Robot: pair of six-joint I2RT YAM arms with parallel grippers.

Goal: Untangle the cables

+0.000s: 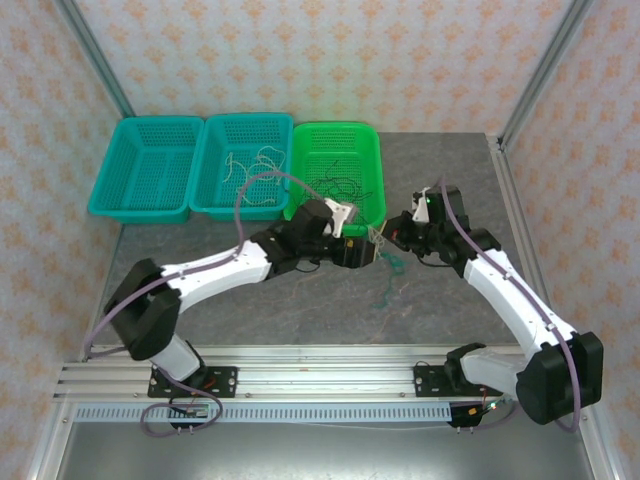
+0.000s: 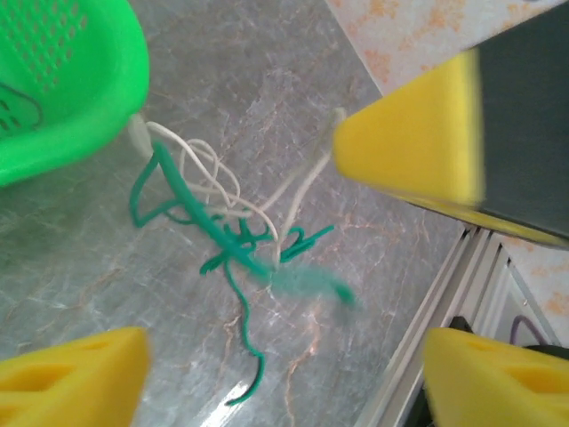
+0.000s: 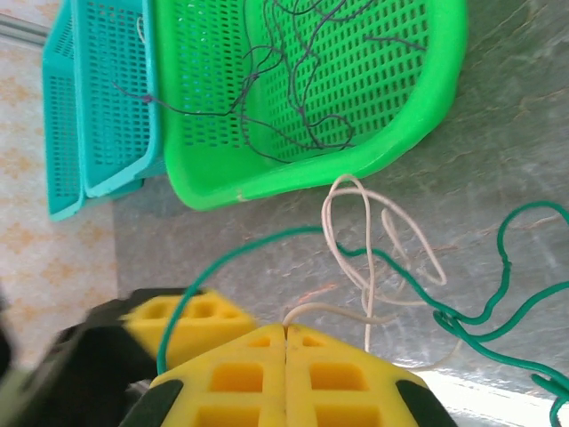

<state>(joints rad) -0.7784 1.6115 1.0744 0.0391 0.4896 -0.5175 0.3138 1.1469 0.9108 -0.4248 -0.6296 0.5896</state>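
Right gripper (image 3: 284,342) clenched on thin cream-white cable (image 3: 325,218); left gripper (image 2: 284,356) released. Seemingly mid-separation; next, left must pinch thin cream-white cable (image 2: 233,252) at its 12 o'clock.

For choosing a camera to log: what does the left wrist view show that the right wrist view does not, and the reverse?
Left wrist adds: a metal rail, and that the left gripper is open. Right wrist adds: black cables in the green basket, plus teal baskets. Shared: green basket, green cable tangled with white cable, right gripper shut on the white cable.
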